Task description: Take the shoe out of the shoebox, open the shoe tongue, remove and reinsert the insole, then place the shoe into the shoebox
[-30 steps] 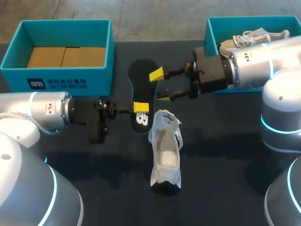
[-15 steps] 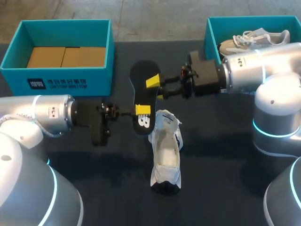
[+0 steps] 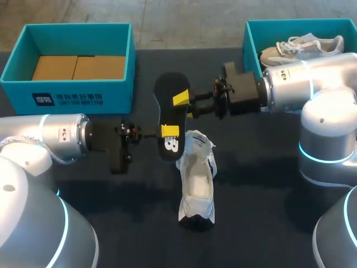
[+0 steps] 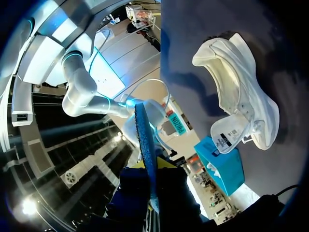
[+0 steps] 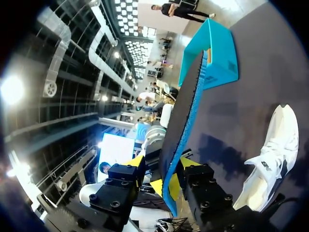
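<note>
Insole, black, is held off the counter at centre, long axis running far to near and tilted slightly, with the logo end nearest. Left tool is clamped on the near end; right tool is clamped on the right edge further along. White shoe lies on the counter just near of the insole, long axis far to near, opening upward. Left shoebox stands far left. Right shoebox, far right, contains a second shoe.
</note>
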`<state>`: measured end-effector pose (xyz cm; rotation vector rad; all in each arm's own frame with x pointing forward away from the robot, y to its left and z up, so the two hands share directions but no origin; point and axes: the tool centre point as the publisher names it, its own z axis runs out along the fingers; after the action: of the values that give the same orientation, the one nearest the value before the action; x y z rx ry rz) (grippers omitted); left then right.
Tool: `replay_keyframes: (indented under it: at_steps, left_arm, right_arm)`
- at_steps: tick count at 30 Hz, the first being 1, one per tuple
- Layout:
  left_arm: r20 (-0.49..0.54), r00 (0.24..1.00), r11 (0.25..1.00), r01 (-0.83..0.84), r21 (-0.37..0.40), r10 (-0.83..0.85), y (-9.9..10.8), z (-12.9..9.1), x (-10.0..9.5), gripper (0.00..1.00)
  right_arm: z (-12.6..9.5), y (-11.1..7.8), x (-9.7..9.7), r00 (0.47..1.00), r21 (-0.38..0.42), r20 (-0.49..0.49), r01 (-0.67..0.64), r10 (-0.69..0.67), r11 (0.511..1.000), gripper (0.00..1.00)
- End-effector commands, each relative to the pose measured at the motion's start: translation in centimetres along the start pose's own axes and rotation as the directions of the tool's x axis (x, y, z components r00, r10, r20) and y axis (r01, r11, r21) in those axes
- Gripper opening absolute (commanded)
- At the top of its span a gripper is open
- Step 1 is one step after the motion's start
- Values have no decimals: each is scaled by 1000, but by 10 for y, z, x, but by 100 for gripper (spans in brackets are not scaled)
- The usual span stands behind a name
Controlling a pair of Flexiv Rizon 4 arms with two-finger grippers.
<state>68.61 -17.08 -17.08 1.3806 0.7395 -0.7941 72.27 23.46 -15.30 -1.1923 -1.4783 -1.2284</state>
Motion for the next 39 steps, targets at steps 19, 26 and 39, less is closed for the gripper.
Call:
replay_keyframes:
  at_steps: [19,26,39]
  left_arm:
    - [-1,1000,1000,-13,0,13,0,5,3,0]
    - [0,1000,1000,-15,-2,15,-1,6,4,0]
    - [-8,1000,1000,-20,-22,20,-1,5,6,0]
  right_arm:
    - [7,1,-3,1000,1,-14,-26,26,1000,20]
    - [7,0,-4,999,-4,-17,-27,27,1000,16]
    - [3,-1,-6,999,-23,-29,-33,32,999,20]
